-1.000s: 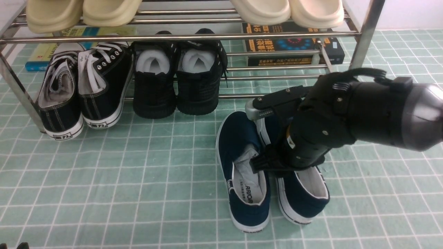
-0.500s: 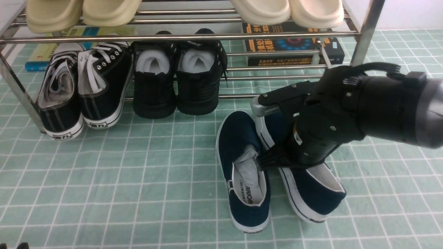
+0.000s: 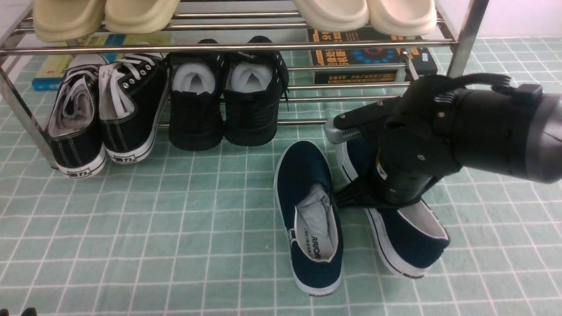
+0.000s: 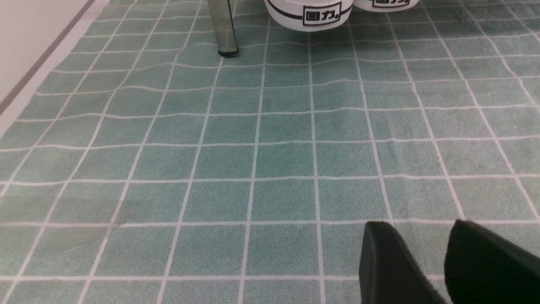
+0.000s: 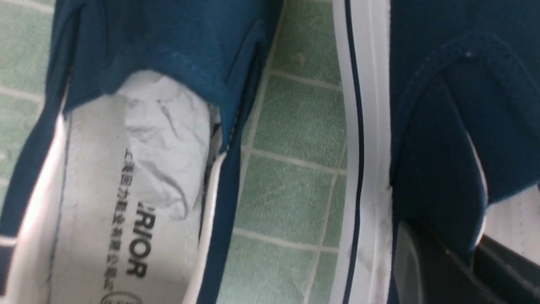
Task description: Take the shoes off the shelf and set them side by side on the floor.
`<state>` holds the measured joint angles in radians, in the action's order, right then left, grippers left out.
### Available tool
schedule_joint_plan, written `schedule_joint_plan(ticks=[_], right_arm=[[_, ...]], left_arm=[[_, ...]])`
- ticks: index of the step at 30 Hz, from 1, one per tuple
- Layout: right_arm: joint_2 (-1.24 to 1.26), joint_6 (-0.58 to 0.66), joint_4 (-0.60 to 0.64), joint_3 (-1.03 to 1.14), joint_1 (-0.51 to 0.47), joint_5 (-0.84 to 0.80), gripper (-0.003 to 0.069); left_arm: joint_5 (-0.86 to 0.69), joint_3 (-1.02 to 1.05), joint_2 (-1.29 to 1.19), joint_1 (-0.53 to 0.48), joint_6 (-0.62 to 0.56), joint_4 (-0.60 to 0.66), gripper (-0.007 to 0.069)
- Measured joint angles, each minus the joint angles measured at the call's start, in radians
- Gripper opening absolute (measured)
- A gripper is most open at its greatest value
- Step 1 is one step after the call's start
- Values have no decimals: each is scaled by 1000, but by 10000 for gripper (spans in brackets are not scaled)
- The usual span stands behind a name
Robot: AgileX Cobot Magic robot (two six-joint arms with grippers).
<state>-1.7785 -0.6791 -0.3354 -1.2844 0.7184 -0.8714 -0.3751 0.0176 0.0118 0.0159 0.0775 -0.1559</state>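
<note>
While the right gripper [image 3: 366, 198] reaches down in front of the shelf [image 3: 219, 46], its fingers [image 5: 426, 270] pinch the inner side wall of the second navy shoe [image 3: 412, 239], with one finger outside the wall and one inside the shoe. This shoe sits over the green floor [image 3: 175, 219] with its toe close to the shelf and its heel turned out toward the robot's right side. I cannot tell if its sole rests flat on the floor. The first navy shoe [image 3: 309, 210] lies flat on the floor just beside it, on the robot's left of it, with crumpled white paper stuffed in its toe. The two toes are near each other, but the heels are farther apart, and a strip of floor shows between the shoes. Neither navy shoe is on the shelf. On the low tier stand the black sneakers with white laces [image 3: 105, 118] and the all-black shoes [image 3: 224, 105]. Cream slippers [image 3: 105, 15] sit on the top tier. A dark book [image 3: 369, 57] lies behind the shelf. The left gripper [image 4: 422, 240] hangs low over bare floor, well apart from the navy shoes, near a shelf leg [image 4: 223, 29]. Its fingers stand a little apart with nothing between them.
</note>
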Motion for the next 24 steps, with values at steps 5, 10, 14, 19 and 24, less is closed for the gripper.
schedule_joint_plan(ticks=[5,10,14,19,24], right_arm=[[-51,-31,-1,0,0,18,28],[-74,-52,19,-1,1,56,39],[-74,-53,60,-2,1,98,85],[-63,-17,143,-40,1,100,225],[-17,114,196,-133,1,-37,320]], left_arm=[[0,0,0,0,0,0,242],[0,0,0,0,0,0,242],[0,0,0,0,0,0,242],[0,0,0,0,0,0,242],[0,0,0,0,0,0,242]])
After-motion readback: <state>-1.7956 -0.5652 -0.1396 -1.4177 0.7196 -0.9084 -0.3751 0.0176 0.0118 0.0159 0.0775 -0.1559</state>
